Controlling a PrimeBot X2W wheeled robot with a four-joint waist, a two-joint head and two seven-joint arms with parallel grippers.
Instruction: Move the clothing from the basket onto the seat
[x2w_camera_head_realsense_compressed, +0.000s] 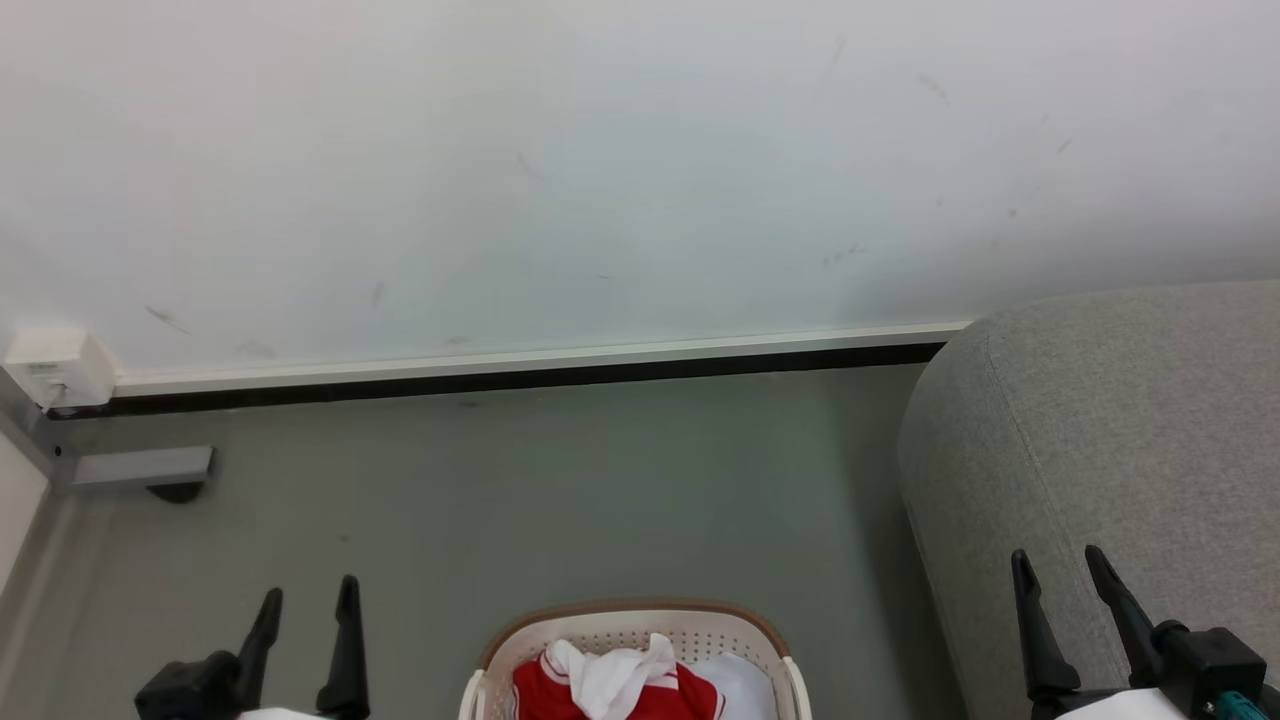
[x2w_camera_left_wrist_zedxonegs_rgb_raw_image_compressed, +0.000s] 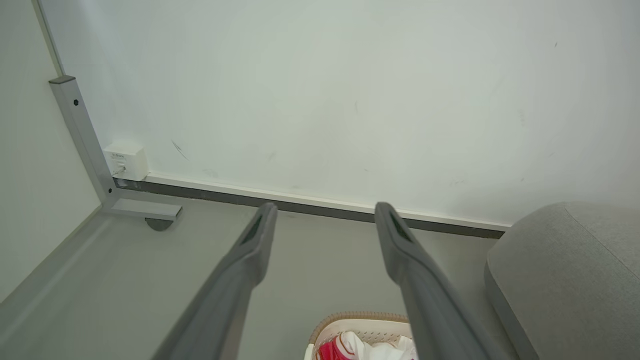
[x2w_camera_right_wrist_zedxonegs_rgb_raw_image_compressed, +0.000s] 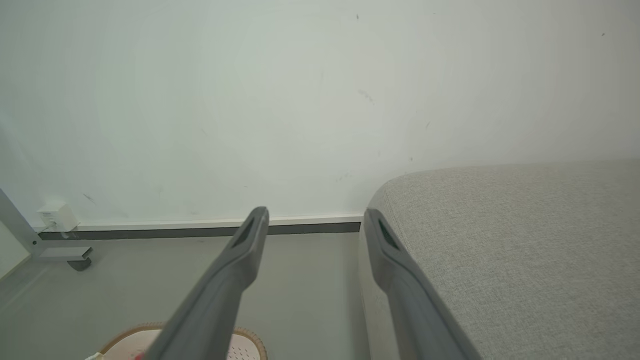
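Note:
The cream basket (x2w_camera_head_realsense_compressed: 640, 622) with a brown rim stands on the floor at the bottom middle of the head view. Inside it lies the red clothing (x2w_camera_head_realsense_compressed: 560, 692) with white parts, bunched up. The grey seat (x2w_camera_head_realsense_compressed: 1120, 440) fills the right side. My left gripper (x2w_camera_head_realsense_compressed: 309, 592) hangs open at the lower left, left of the basket and holding nothing. Over the seat's front at the lower right, my right gripper (x2w_camera_head_realsense_compressed: 1056, 562) is open and empty too. The left wrist view shows the basket (x2w_camera_left_wrist_zedxonegs_rgb_raw_image_compressed: 357, 320) and clothing (x2w_camera_left_wrist_zedxonegs_rgb_raw_image_compressed: 332, 351) low between the fingers.
A white wall with a dark skirting strip (x2w_camera_head_realsense_compressed: 520, 378) runs across the back. A grey metal frame foot (x2w_camera_head_realsense_compressed: 140, 466) and a white wall box (x2w_camera_head_realsense_compressed: 58, 366) sit at the far left. A pale cloth (x2w_camera_head_realsense_compressed: 745, 685) lies in the basket beside the red garment.

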